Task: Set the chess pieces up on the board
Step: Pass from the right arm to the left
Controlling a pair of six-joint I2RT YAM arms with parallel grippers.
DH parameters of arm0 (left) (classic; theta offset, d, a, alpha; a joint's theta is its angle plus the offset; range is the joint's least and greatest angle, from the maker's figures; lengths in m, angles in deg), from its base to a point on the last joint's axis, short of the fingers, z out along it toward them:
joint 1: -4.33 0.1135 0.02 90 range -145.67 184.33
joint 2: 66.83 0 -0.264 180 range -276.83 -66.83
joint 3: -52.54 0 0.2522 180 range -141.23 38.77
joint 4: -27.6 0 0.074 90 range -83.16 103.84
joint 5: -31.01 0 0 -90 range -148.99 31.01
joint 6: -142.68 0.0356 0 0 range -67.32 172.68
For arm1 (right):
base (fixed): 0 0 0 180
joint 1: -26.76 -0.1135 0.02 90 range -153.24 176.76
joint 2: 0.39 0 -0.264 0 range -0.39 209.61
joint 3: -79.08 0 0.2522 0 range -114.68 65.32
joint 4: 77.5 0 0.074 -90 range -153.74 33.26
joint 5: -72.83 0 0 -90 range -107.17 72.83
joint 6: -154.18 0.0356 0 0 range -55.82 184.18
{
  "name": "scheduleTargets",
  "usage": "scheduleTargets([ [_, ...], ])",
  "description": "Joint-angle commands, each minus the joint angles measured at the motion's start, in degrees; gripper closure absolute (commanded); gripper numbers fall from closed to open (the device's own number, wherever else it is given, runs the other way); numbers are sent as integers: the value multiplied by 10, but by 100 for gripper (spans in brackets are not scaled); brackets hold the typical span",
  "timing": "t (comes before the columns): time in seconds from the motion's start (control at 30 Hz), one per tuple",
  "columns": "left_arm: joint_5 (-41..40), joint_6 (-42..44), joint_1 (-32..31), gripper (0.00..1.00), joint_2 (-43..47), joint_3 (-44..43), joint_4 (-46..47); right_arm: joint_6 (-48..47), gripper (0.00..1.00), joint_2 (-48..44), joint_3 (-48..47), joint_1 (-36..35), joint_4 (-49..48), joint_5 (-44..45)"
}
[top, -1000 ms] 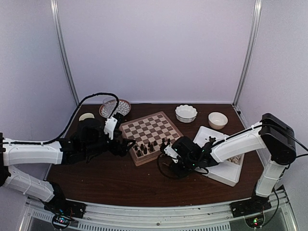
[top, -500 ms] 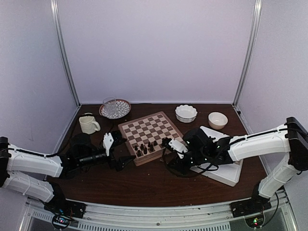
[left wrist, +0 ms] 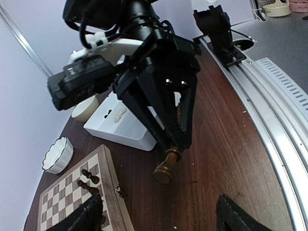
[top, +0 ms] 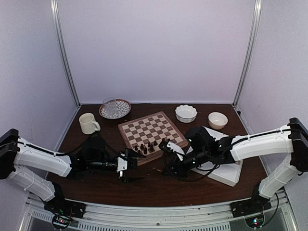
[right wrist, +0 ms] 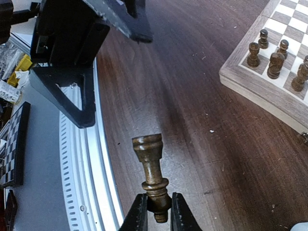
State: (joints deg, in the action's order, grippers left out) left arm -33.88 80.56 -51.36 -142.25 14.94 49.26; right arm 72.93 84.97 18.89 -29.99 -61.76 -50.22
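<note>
The checkered board [top: 152,132] lies mid-table with several dark pieces [top: 144,148] along its near edge; they also show in the right wrist view [right wrist: 269,60]. My right gripper [right wrist: 157,209] is shut on the head end of a dark brown piece [right wrist: 151,173], held tilted above the bare table in front of the board, base pointing away. In the left wrist view that piece [left wrist: 167,166] hangs from the right gripper [left wrist: 173,144]. My left gripper [left wrist: 159,216] is open and empty, facing the held piece from the left [top: 126,166].
A white tray [top: 230,174] holding cream pieces [left wrist: 117,113] sits right of the board. A mug [top: 88,123], a glass on a plate [top: 114,108] and two white bowls [top: 186,113] [top: 217,120] stand at the back. A metal rail [top: 159,211] runs along the front edge.
My left arm has swung from the board's left side down to the front of the table, uncovering the mug. My right gripper has shifted a little, still holding the dark piece.
</note>
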Motion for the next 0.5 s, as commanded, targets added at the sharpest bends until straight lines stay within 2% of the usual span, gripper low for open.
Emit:
scheduleTargets([
  [0.0, 17, 58, -15, 20, -21, -29, -42, 5, 89, 10, 5, -1, -25, -59],
  [0.27, -23, 93, -55, 27, -57, -61, -83, 7, 89, 34, -3, -4, -46, -99],
  [0.47, -20, 89, -59, 28, -64, -63, -76, 7, 89, 47, -11, -6, -48, -114],
])
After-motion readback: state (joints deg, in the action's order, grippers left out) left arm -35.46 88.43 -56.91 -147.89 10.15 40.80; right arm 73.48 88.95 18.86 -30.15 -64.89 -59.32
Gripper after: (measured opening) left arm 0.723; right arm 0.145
